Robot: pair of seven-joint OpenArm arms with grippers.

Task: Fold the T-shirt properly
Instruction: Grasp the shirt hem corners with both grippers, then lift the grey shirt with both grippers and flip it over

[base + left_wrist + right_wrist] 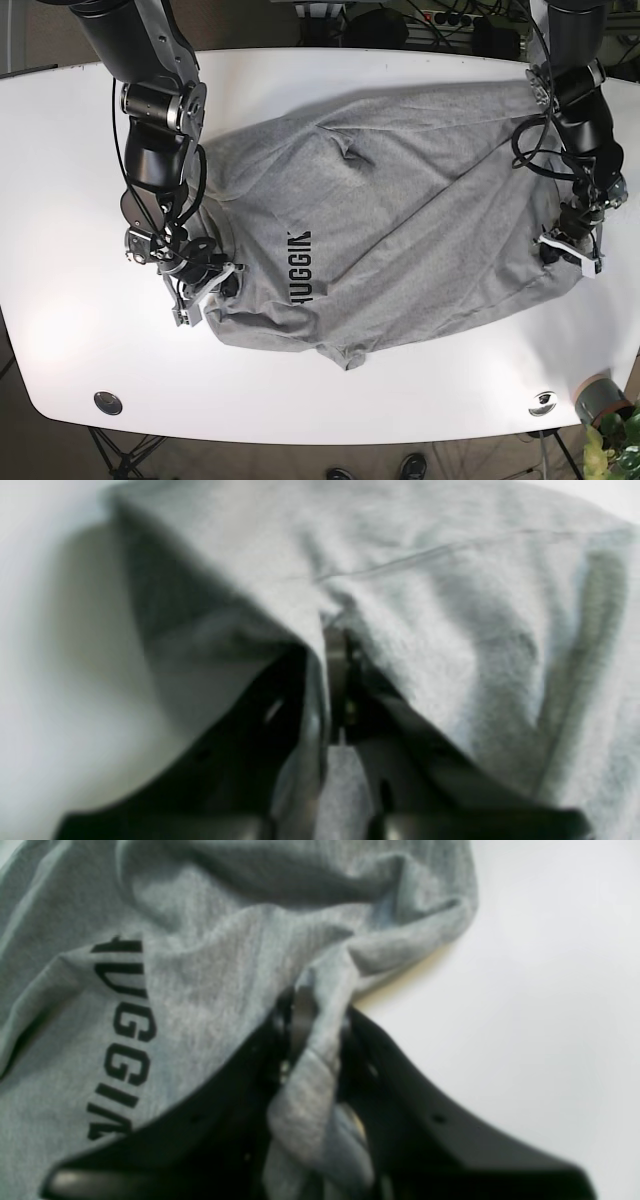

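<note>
A grey T-shirt (390, 220) with black lettering (298, 265) lies spread and rumpled on the white table (60, 330). My right gripper (222, 282), at the base view's left, is shut on a bunched fold of the shirt's edge; in the right wrist view the cloth (320, 1050) is pinched between the black fingers (287, 1025). My left gripper (553, 252), at the base view's right, is shut on the shirt's opposite edge; in the left wrist view the cloth (425, 605) drapes over the closed fingers (337, 665).
A round metal fitting (107, 402) sits near the table's front left and another (543, 400) at the front right. A potted plant (598, 398) stands off the front right corner. Cables and gear (440, 20) lie behind the far edge.
</note>
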